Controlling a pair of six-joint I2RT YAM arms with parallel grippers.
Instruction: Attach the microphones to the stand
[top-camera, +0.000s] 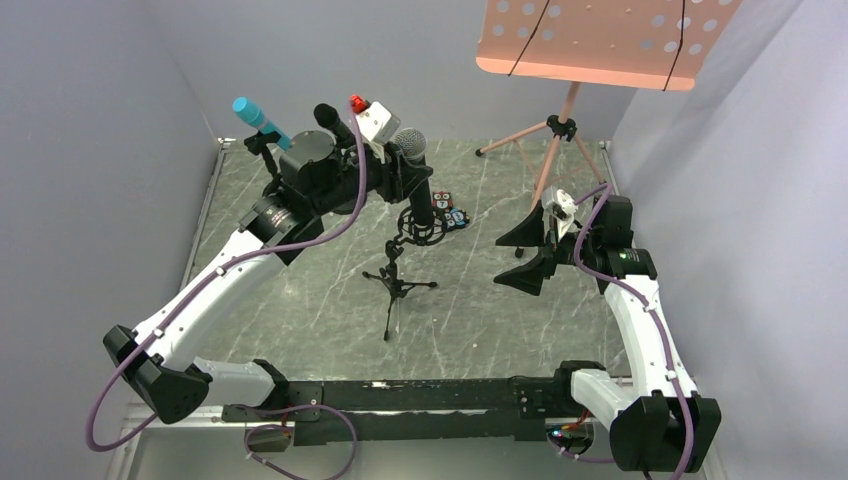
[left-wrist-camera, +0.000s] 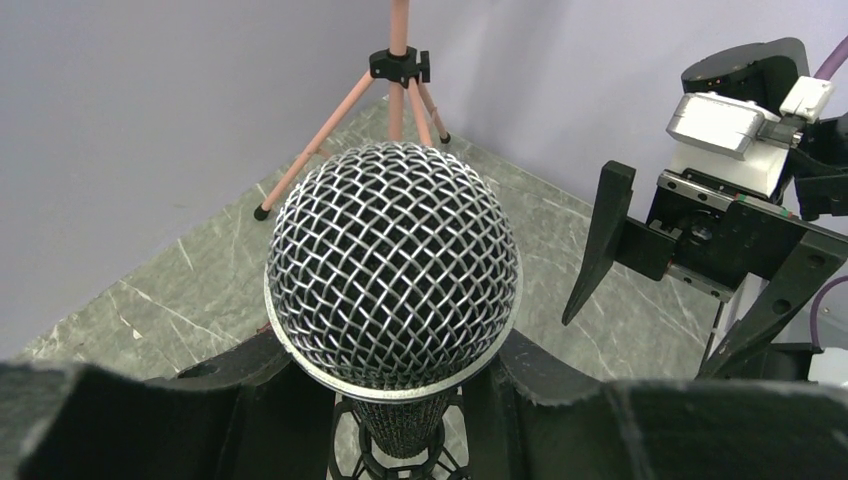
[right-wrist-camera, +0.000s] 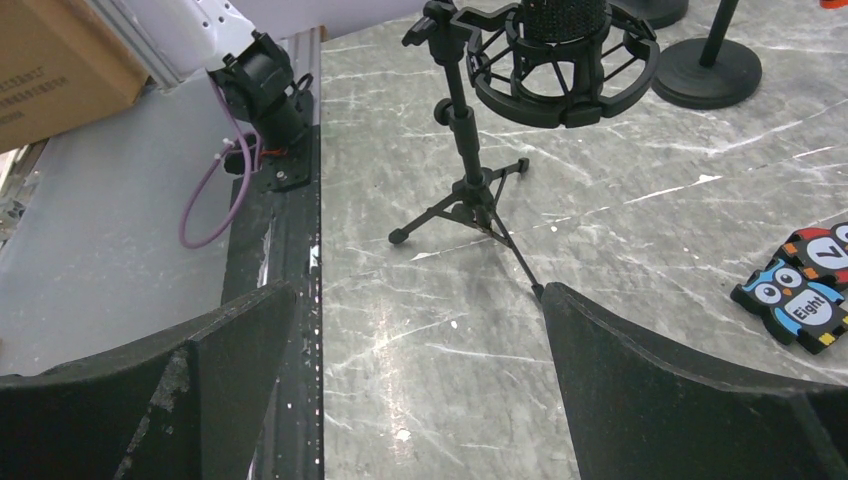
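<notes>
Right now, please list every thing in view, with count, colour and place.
light blue microphone: one, back left, on a clip.
black microphone: one, right of the blue one.
silver-mesh microphone: one, centre, in the shock mount.
tripod stand: one, black, centre.
music stand: one, pink, back right.
owl tiles: two visible, colourful, right of the tripod stand.
cardboard box: one, brown, beyond the table edge.
left gripper: black, around the silver-mesh microphone.
right gripper: black, open, empty, right side.

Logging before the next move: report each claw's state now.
Left claw: closed on the silver-mesh microphone.
Right claw: open, holding nothing.
</notes>
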